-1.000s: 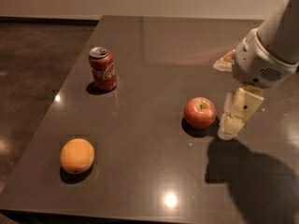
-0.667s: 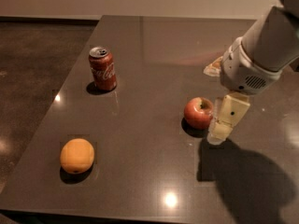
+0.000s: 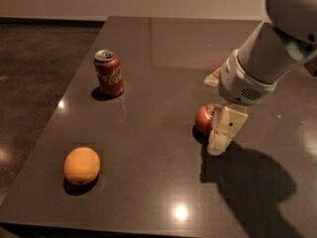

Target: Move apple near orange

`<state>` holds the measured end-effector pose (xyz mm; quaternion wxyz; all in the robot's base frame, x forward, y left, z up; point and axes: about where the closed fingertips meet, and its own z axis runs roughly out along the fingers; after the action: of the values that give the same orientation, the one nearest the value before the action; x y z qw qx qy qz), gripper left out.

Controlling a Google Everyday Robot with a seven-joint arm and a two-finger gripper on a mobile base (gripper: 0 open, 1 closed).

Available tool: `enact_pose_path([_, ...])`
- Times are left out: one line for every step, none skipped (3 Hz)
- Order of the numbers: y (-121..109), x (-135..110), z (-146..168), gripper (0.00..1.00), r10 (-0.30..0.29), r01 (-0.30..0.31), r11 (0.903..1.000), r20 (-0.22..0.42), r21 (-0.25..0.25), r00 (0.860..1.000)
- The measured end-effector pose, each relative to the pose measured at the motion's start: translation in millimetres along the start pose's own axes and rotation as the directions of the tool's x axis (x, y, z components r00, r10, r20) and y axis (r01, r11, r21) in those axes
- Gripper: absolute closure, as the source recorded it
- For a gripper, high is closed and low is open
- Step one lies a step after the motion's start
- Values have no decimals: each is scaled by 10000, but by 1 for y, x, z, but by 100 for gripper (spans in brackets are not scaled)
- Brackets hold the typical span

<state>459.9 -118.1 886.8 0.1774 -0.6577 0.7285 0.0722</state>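
Camera view, hand [image 3: 225, 128]: low over the right part of the counter [image 3: 158, 43], close against the near-right side of the apple [image 3: 203, 118] and covering part of it; it is open, not clamped on the fruit
Apple: resting on the counter right of centre; red; only its left part shows past the hand
Handling: likely firm, smooth-skinned and moderately heavy; being round, it may roll or squirt out of a skewed grip; it would bruise under hard pressure but is otherwise sturdy
Where to hold: across the widest middle, on opposite sides; not up by the stem dimple
Orange [image 3: 81, 165]: at the near left of the counter, well apart from the apple; bare counter lies between them
Coca-Cola can [image 3: 109, 73]: upright at the far left, well apart from both fruits; seemingly off the straight path between them
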Motion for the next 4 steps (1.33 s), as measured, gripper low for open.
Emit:
enact_pose_path([-3, 2, 14, 0, -24, 25, 10000, 96, -40, 10000])
enact_pose_path([-5, 6, 22, 0, -69, 71, 9999, 232, -81, 9997])
enact_pose_path([-7, 11, 27, 23, -126, 132, 9998, 304, -172, 9995])
enact_pose_path([-8, 12, 29, 47, -147, 155, 9996, 344, -221, 9993])
